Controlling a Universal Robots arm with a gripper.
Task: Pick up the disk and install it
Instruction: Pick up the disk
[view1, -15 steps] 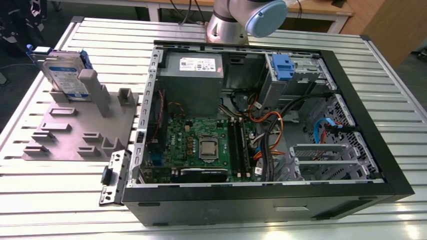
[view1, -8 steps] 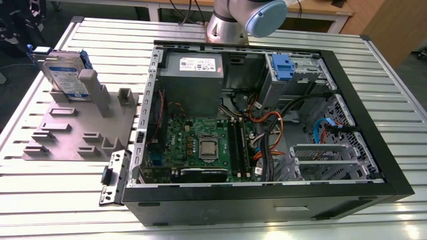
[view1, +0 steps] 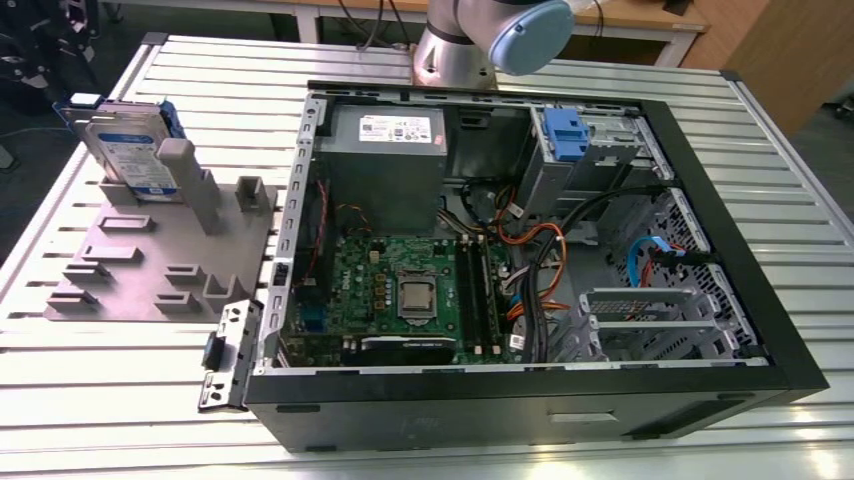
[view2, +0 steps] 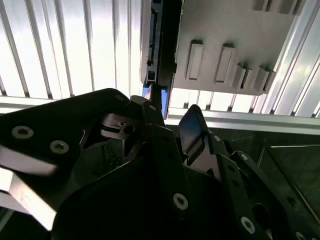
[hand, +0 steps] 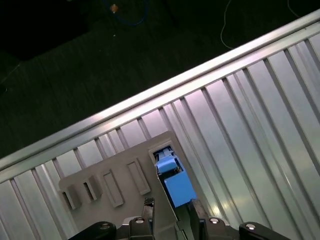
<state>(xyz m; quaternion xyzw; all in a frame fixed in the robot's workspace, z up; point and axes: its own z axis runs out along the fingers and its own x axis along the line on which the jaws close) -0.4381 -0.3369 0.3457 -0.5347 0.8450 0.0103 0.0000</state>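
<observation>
Disk (view1: 123, 145) comes first at the exterior view's left: it stands on edge in a grey holder (view1: 134, 265) on the ribbed metal counter (view1: 120, 400). It sits just beside the open computer case (view1: 534, 395) but apart from it, with its labelled face showing. The second wrist view looks down on the disk's thin upper edge, and the hand (view2: 172, 114) hangs over it. The hand's two black fingers (view2: 192, 127) are spread apart with nothing between them, and they appear clear of the disk. In the first wrist view the blue bracket (hand: 175, 186) that frames the disk lines up with the gap between those fingers. I judge the disk to be stiff and fairly heavy for its size. Its smooth metal faces could slip in a light pinch, and it is likely sensitive to knocks. The plastic bracket probably flexes more than the metal body. The sound place to take hold looks like the exposed upper edge, with one finger on each flat face near the middle of its length, so the weight hangs straight and the disk lifts out of the holder without twisting. Behind the case, at its far side, stands the arm (view1: 461, 50). In the case's far corner toward the exterior view's right sits a small blue latch (view1: 567, 135) with no drive in it.
</observation>
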